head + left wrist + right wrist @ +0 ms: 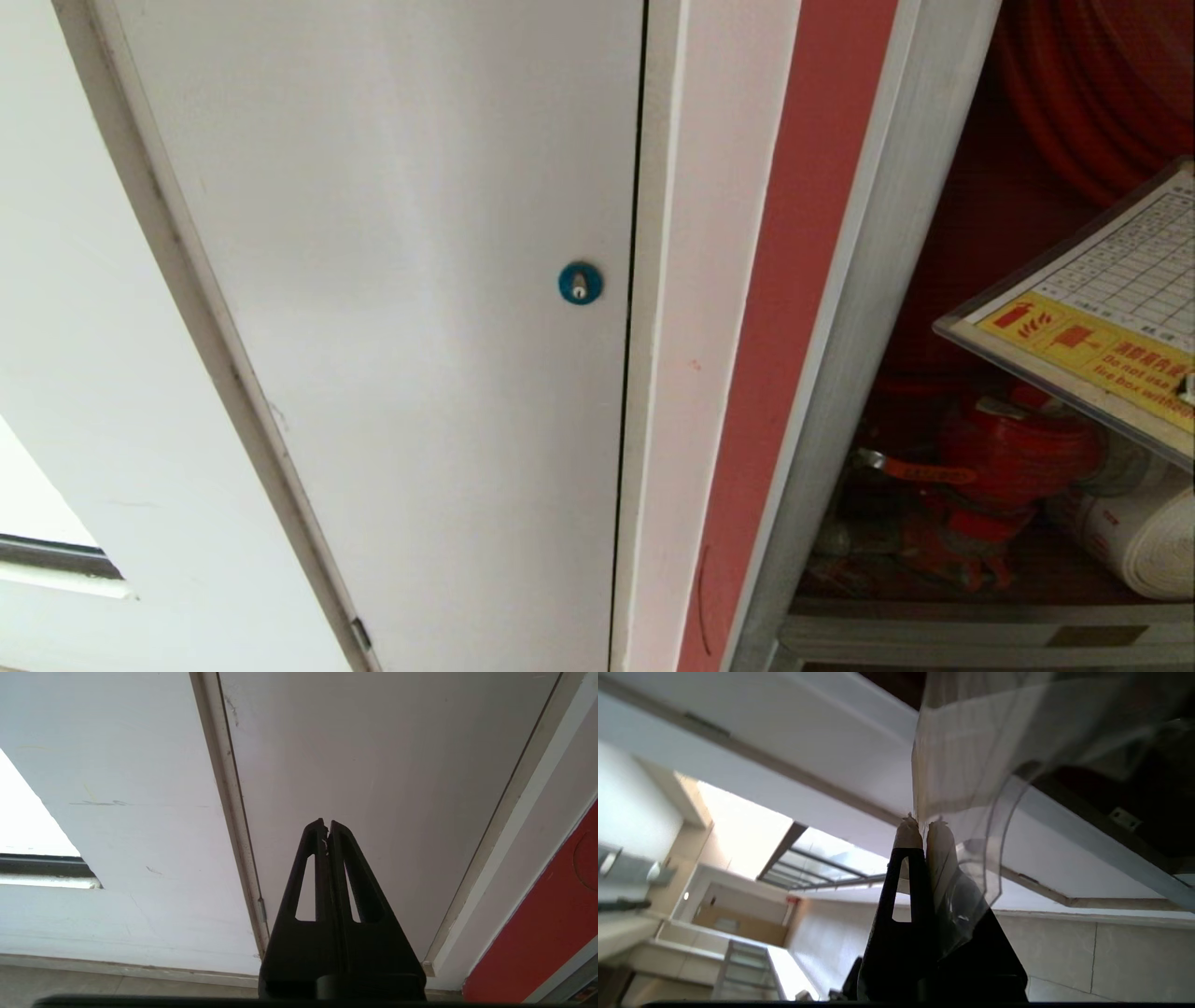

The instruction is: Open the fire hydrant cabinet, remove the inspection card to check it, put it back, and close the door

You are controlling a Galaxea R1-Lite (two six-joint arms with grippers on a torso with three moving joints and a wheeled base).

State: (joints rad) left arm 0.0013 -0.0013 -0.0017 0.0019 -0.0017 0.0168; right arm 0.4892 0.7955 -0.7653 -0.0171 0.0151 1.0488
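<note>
Right wrist view shows my right gripper [920,828] pinched tight on the inspection card [971,765], held out before the open fire hydrant cabinet [896,233] (left gripper [327,826] closed, idle). Slick laminate could slip and drop.

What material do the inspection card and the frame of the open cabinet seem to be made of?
The white gridded inspection card with a yellow band looks like paper inside clear glossy plastic: a transparent rim surrounds the sheet, and it bends where the right pincer clamps it. The silver cabinet frame seems brushed aluminium, judging by its fine matt streaks.
</note>
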